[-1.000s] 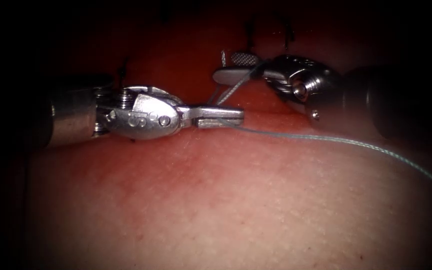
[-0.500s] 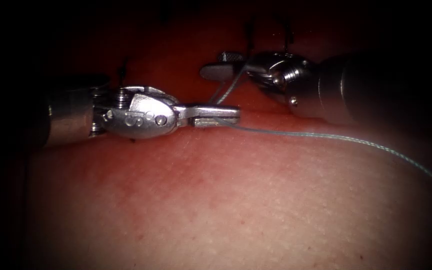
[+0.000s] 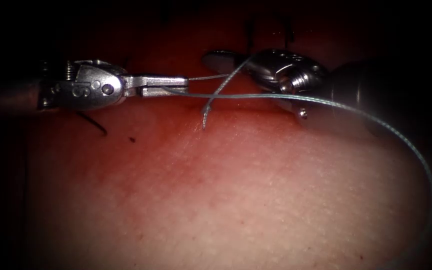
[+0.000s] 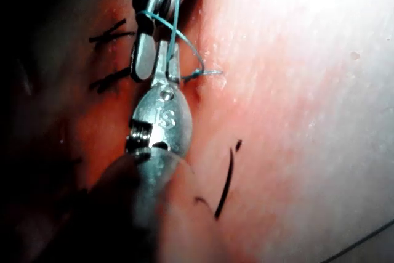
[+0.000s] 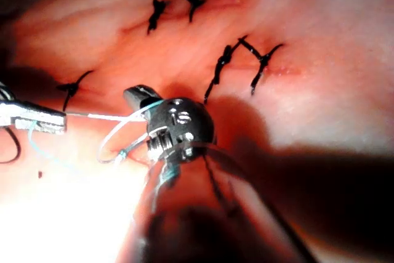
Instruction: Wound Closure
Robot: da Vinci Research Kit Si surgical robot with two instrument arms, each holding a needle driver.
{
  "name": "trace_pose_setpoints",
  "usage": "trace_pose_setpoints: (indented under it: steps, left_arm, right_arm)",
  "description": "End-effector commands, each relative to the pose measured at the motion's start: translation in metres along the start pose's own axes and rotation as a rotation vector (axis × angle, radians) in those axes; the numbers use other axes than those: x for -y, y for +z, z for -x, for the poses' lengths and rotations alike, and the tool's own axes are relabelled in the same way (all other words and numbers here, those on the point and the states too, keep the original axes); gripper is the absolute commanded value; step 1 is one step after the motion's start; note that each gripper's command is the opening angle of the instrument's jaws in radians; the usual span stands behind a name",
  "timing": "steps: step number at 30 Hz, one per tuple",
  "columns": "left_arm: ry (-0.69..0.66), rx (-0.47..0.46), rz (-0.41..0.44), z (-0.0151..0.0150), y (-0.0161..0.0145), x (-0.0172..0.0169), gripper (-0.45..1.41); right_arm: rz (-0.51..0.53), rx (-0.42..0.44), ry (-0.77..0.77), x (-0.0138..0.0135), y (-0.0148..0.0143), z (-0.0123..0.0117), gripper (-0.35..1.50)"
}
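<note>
Only the left claw grips thread (image 3: 376,120) over tissue (image 3: 236,200).

Readable marks, both stamped into metal. You can make out "IS" on the clevis of the left tool (image 4: 161,66) in its own wrist view; in the endoscope view the same stamp on the left tool (image 3: 163,85) looks like "S" plus a round mark, not clearly legible. You read "IS" again on the dark rounded wrist housing of the right tool (image 5: 140,95).
</note>
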Motion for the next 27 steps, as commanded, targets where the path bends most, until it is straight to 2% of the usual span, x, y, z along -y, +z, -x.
trace_pose_setpoints:
  steps: [1, 2, 6, 16, 20, 24, 27]
  left_arm:
    - [0.002, -0.001, -0.005, 0.0004, 0.0006, 0.0005, -0.45]
    - [-0.017, 0.012, -0.028, 0.0013, -0.0002, 0.0020, -0.45]
    - [-0.032, 0.038, -0.061, 0.0033, -0.0005, 0.0040, -0.45]
    - [-0.099, 0.104, -0.127, 0.0080, 0.0005, 0.0074, -0.45]
    - [-0.129, 0.192, -0.198, 0.0101, 0.0014, 0.0098, -0.45]
    - [-0.072, 0.291, -0.244, 0.0114, 0.0022, 0.0115, -0.45]
    - [-0.057, 0.316, -0.256, 0.0119, 0.0024, 0.0121, -0.45]
  right_arm:
    - [-0.005, 0.000, -0.004, 0.0005, 0.0010, 0.0002, -0.35]
    - [-0.010, 0.002, -0.030, 0.0011, 0.0005, 0.0006, -0.35]
    - [-0.019, -0.006, -0.053, 0.0018, -0.0003, 0.0009, -0.35]
    - [-0.045, -0.013, -0.079, 0.0037, -0.0016, 0.0018, -0.35]
    - [-0.045, -0.014, -0.087, 0.0054, -0.0025, 0.0028, -0.35]
    - [-0.040, -0.017, -0.106, 0.0067, -0.0033, 0.0035, -0.35]
    - [-0.041, -0.021, -0.114, 0.0071, -0.0035, 0.0039, -0.35]
